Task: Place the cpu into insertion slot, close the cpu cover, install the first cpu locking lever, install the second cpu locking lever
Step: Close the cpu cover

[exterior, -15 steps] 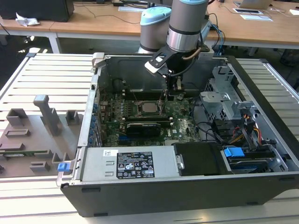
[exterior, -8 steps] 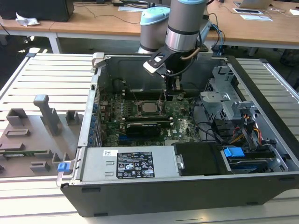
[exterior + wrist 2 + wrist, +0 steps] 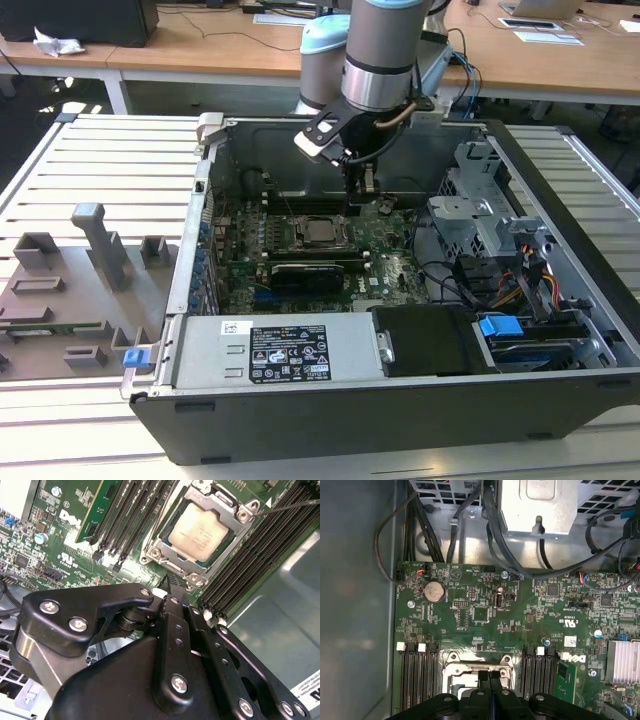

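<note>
Pincer [image 3: 169,582], pressed together and empty, is hovering beside the cpu cover [image 3: 227,505]; any off-line push is probably risking scraping the cpu [image 3: 202,530].

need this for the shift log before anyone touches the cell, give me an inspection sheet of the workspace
surface: slatted metal table carrying an open computer case.
job's things: cpu seated on the motherboard, cpu cover lying flat around it; a thin lever rod juts from one corner, and whether it is latched cannot be told.
clutter: grey fixture tray beside the case, on the exterior view's left.
gripper: gripper low at the socket's edge, fingers together, nothing seen between them.
cables: black cables past the board's edge; orange and yellow leads near the drive cage.
surroundings: wooden desks behind the table.
</note>
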Available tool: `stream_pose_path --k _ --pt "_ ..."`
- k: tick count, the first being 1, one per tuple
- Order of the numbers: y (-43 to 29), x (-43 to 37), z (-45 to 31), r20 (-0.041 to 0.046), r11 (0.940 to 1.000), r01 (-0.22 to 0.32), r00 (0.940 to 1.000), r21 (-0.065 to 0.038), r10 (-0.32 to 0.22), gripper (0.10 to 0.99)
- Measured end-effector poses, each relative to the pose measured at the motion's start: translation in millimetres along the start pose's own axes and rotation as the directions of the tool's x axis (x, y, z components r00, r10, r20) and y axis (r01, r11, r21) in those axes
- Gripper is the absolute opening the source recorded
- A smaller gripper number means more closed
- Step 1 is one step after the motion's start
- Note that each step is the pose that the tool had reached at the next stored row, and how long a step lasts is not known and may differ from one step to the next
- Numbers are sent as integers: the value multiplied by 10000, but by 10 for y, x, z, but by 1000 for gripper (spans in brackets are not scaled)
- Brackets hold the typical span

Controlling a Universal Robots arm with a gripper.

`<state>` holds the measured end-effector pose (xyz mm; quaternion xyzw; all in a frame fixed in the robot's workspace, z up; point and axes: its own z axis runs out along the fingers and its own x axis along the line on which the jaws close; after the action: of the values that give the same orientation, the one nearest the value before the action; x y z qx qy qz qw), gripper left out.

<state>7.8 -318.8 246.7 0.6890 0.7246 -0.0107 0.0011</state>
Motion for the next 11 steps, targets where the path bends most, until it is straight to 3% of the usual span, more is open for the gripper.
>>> stream_pose_path --k 5,11 --pt "-66 3 6 1 10000 0 10000 0 0 106" --pt "-197 10 29 0 10000 1 10000 0 -1 106"
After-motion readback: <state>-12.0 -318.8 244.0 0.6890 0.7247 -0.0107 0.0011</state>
